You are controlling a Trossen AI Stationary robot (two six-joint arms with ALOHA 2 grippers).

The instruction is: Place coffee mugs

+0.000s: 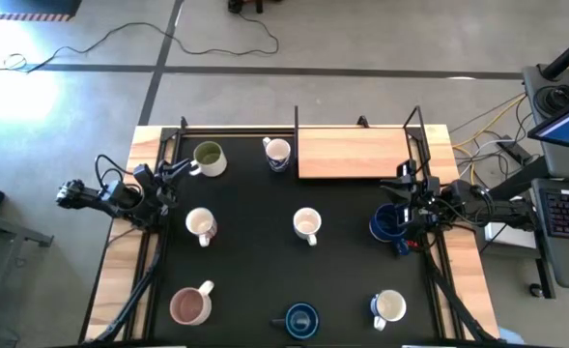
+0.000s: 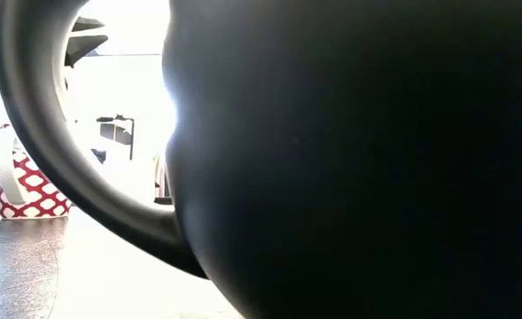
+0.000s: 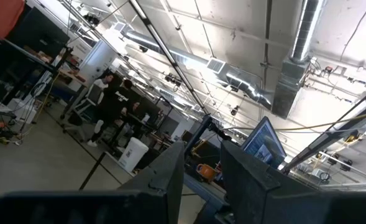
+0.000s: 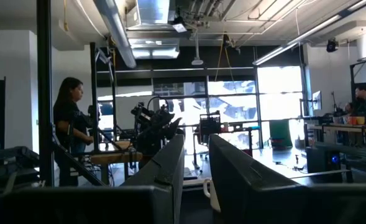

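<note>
My left gripper (image 1: 175, 172) sits at nine o'clock beside the green-lined mug (image 1: 209, 158), fingers slightly parted, holding nothing; my right gripper (image 1: 400, 184) waits at three o'clock near a dark blue mug (image 1: 387, 224), whether open I cannot tell; other mugs dot the black mat (image 1: 255, 280).

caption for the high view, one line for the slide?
Eight coffee mugs spread on a black table; left gripper by the green-lined mug, right gripper at a dark blue one.
</note>
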